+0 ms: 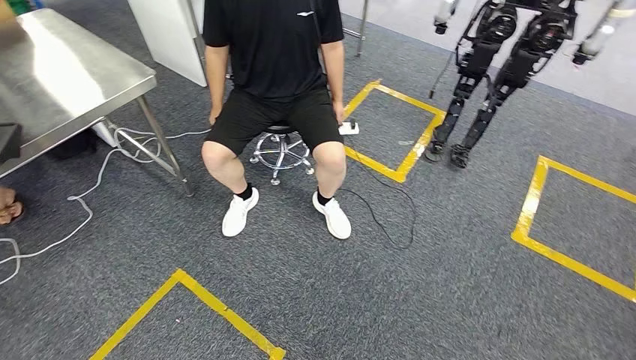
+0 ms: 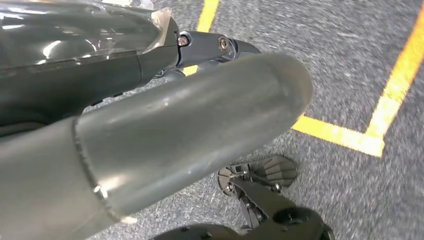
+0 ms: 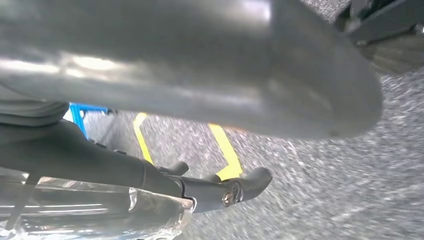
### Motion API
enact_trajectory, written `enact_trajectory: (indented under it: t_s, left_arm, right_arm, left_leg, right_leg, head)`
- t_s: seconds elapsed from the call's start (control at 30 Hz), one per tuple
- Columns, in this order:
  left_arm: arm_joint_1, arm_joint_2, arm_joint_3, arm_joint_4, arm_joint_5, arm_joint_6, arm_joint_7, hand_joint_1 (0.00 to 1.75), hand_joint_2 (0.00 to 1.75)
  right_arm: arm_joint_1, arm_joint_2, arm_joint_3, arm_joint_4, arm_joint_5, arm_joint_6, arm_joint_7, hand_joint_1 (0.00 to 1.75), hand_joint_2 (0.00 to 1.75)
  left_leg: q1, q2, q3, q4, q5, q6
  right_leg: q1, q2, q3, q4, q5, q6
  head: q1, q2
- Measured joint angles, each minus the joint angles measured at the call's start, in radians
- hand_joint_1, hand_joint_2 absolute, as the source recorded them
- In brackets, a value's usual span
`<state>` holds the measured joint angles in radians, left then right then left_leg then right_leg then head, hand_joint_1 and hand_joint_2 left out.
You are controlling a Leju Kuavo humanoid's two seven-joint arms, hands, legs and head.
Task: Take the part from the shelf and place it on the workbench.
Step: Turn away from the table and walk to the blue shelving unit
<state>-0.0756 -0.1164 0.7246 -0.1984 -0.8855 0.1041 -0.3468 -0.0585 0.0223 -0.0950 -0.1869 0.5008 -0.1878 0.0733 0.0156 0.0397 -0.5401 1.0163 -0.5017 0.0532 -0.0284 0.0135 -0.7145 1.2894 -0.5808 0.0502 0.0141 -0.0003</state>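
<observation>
carpet (image 1: 420,300): dark grey, finely speckled
tape squares (image 1: 405,161): yellow outlines laid on the carpet
workbench (image 1: 67,82): bare silver metal, brightly glared
person's shirt and shorts (image 1: 274,52): black
person's shoes (image 1: 240,212): white, worn over black socks
stool (image 1: 281,150): chrome base, black seat
cable (image 1: 82,191): white
second robot (image 1: 510,60): black legs, silver arms
left hand (image 2: 165,130): grey thumb, darker fingers
right hand (image 3: 200,65): grey thumb, darker fingers

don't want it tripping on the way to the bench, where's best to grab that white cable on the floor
Pinch the white cable on its bare carpet stretch beside the workbench leg, from above: it lies flat and free there.
</observation>
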Motion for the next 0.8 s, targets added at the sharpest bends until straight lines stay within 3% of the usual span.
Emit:
enact_trajectory:
  t_s: [0.03, 0.07, 0.1, 0.17, 0.2, 0.23, 0.27, 0.33, 0.4, 0.47, 0.5, 0.53, 0.57, 0.63, 0.67, 0.7, 0.73, 0.77, 0.8]
  left_arm:
    - [-0.002, -0.001, 0.001, 0.0, 0.0, 0.001, -0.001, 0.0, 0.0]
    - [-0.005, -0.002, 0.001, 0.0, 0.0, 0.001, -0.001, 0.0, 0.0]
    - [-0.009, -0.002, 0.002, 0.0, 0.0, 0.002, 0.0, 0.0, 0.0]
    - [-0.015, -0.004, 0.002, 0.0, 0.0, 0.003, 0.002, 0.0, 0.0]
    - [-0.019, -0.004, 0.002, 0.0, 0.0, 0.004, 0.004, 0.0, 0.0]
    - [-0.023, -0.005, 0.002, 0.0, 0.0, 0.006, 0.006, 0.0, 0.0]
    - [-0.027, -0.006, 0.002, -0.001, 0.0, 0.007, 0.008, 0.0, 0.0]
    - [-0.033, -0.008, 0.002, -0.001, 0.0, 0.01, 0.009, 0.0, 0.0]
    - [-0.03, -0.009, 0.003, -0.001, 0.001, 0.011, 0.009, 0.0, 0.0]
    - [-0.025, -0.009, 0.004, -0.001, 0.003, 0.011, 0.009, 0.0, 0.0]
    - [-0.023, -0.009, 0.004, -0.001, 0.004, 0.012, 0.009, 0.0, 0.0]
    - [-0.022, -0.009, 0.005, -0.001, 0.004, 0.013, 0.008, 0.0, 0.0]
    - [-0.022, -0.009, 0.005, -0.001, 0.004, 0.015, 0.008, 0.0, 0.0]
    - [-0.021, -0.008, 0.006, -0.001, 0.005, 0.019, 0.008, 0.0, 0.0]
    - [-0.02, -0.008, 0.006, 0.0, 0.005, 0.021, 0.007, 0.0, 0.0]
    - [-0.02, -0.008, 0.006, 0.0, 0.005, 0.022, 0.007, 0.0, 0.0]
    - [-0.019, -0.008, 0.006, 0.0, 0.004, 0.023, 0.006, 0.0, 0.0]
    - [-0.02, -0.008, 0.006, 0.0, 0.004, 0.024, 0.006, 0.0, 0.0]
    - [-0.021, -0.008, 0.006, 0.0, 0.004, 0.025, 0.006, 0.0, 0.0]
  right_arm:
    - [-0.001, -0.001, 0.0, 0.0, 0.001, 0.002, 0.003, 0.0, 0.0]
    - [-0.002, -0.001, 0.0, 0.0, 0.002, 0.003, 0.005, 0.0, 0.0]
    - [-0.004, -0.002, 0.0, 0.0, 0.004, 0.004, 0.006, 0.0, 0.0]
    - [-0.011, -0.002, 0.0, 0.0, 0.008, 0.004, 0.006, 0.0, 0.0]
    - [-0.014, -0.002, 0.0, -0.001, 0.011, 0.005, 0.006, 0.0, 0.0]
    - [-0.016, -0.002, 0.0, -0.001, 0.014, 0.005, 0.006, 0.0, 0.0]
    - [-0.017, -0.002, 0.0, -0.001, 0.016, 0.005, 0.007, 0.0, 0.0]
    - [-0.018, -0.001, 0.0, -0.001, 0.021, 0.006, 0.01, 0.0, 0.0]
    - [-0.022, 0.0, 0.0, -0.001, 0.026, 0.008, 0.013, 0.0, 0.0]
    - [-0.024, 0.001, 0.0, -0.001, 0.031, 0.01, 0.014, 0.0, 0.0]
    - [-0.024, 0.002, 0.0, -0.001, 0.032, 0.01, 0.015, 0.0, 0.0]
    - [-0.023, 0.002, 0.0, -0.001, 0.034, 0.01, 0.015, 0.0, 0.0]
    - [-0.023, 0.002, 0.0, -0.001, 0.035, 0.01, 0.015, 0.0, 0.0]
    - [-0.025, 0.002, 0.0, -0.001, 0.038, 0.01, 0.015, 0.0, 0.0]
    - [-0.027, 0.002, 0.0, -0.001, 0.039, 0.01, 0.016, 0.0, 0.0]
    - [-0.029, 0.002, 0.0, -0.001, 0.04, 0.01, 0.016, 0.0, 0.0]
    - [-0.03, 0.003, 0.0, -0.001, 0.041, 0.01, 0.016, 0.0, 0.0]
    - [-0.029, 0.003, 0.0, -0.001, 0.041, 0.01, 0.016, 0.0, 0.0]
    - [-0.027, 0.002, 0.0, -0.001, 0.042, 0.01, 0.017, 0.0, 0.0]
  left_leg:
    - [-0.002, 0.014, -0.001, 0.0, 0.0, 0.0]
    - [-0.003, 0.026, 0.0, 0.0, 0.0, 0.0]
    - [-0.004, 0.038, 0.001, 0.0, 0.0, -0.001]
    - [-0.01, 0.058, 0.006, 0.002, -0.002, -0.009]
    - [-0.012, 0.068, 0.009, 0.002, -0.004, -0.014]
    - [-0.013, 0.077, 0.012, 0.0, -0.005, -0.021]
    - [-0.011, 0.083, 0.015, -0.001, -0.006, -0.027]
    - [-0.005, 0.049, 0.008, 0.022, -0.028, -0.04]
    - [0.0, -0.013, -0.036, 0.121, -0.09, -0.048]
    - [0.003, -0.038, -0.097, 0.251, -0.146, -0.053]
    - [0.006, -0.041, -0.114, 0.283, -0.148, -0.056]
    - [0.009, -0.042, -0.113, 0.277, -0.13, -0.059]
    - [0.015, -0.046, -0.096, 0.234, -0.096, -0.062]
    - [0.028, -0.089, -0.044, 0.106, -0.026, -0.069]
    - [0.032, -0.112, -0.027, 0.06, -0.01, -0.07]
    - [0.032, -0.128, -0.019, 0.037, -0.005, -0.067]
    - [0.028, -0.129, -0.019, 0.031, -0.008, -0.061]
    - [0.023, -0.117, -0.021, 0.031, -0.006, -0.052]
    - [0.021, -0.104, -0.019, 0.026, -0.001, -0.042]
  right_leg:
    - [0.0, -0.004, 0.02, -0.022, 0.009, 0.006]
    - [0.001, -0.014, 0.061, -0.08, 0.028, 0.012]
    - [0.004, -0.039, 0.109, -0.157, 0.048, 0.013]
    - [0.016, -0.084, 0.17, -0.264, 0.08, 0.003]
    - [0.022, -0.095, 0.177, -0.283, 0.086, -0.005]
    - [0.027, -0.087, 0.174, -0.284, 0.09, -0.012]
    - [0.022, -0.075, 0.175, -0.287, 0.094, -0.021]
    - [0.009, -0.055, 0.18, -0.296, 0.104, -0.037]
    - [0.0, -0.033, 0.179, -0.299, 0.113, -0.052]
    - [0.002, -0.007, 0.174, -0.299, 0.117, -0.058]
    - [0.002, 0.006, 0.174, -0.299, 0.118, -0.058]
    - [0.001, 0.02, 0.174, -0.297, 0.118, -0.057]
    - [-0.001, 0.034, 0.175, -0.295, 0.117, -0.057]
    - [0.0, 0.06, 0.169, -0.282, 0.113, -0.049]
    - [0.002, 0.072, 0.161, -0.275, 0.111, -0.041]
    - [0.004, 0.083, 0.152, -0.269, 0.11, -0.032]
    - [0.005, 0.095, 0.141, -0.267, 0.112, -0.021]
    - [0.004, 0.107, 0.134, -0.27, 0.115, -0.011]
    - [0.003, 0.103, 0.128, -0.266, 0.116, -0.004]
  head:
    - [0.0, 0.0]
    - [0.0, 0.0]
    - [0.001, 0.0]
    - [0.0, 0.0]
    - [-0.001, 0.0]
    - [-0.001, 0.0]
    - [-0.002, 0.0]
    - [-0.004, 0.0]
    - [-0.008, 0.0]
    - [-0.009, 0.0]
    - [-0.009, 0.0]
    - [-0.01, 0.0]
    - [-0.01, 0.0]
    - [-0.01, 0.0]
    - [-0.009, 0.0]
    - [-0.009, 0.0]
    - [-0.008, 0.0]
    - [-0.006, 0.0]
    - [-0.006, 0.0]
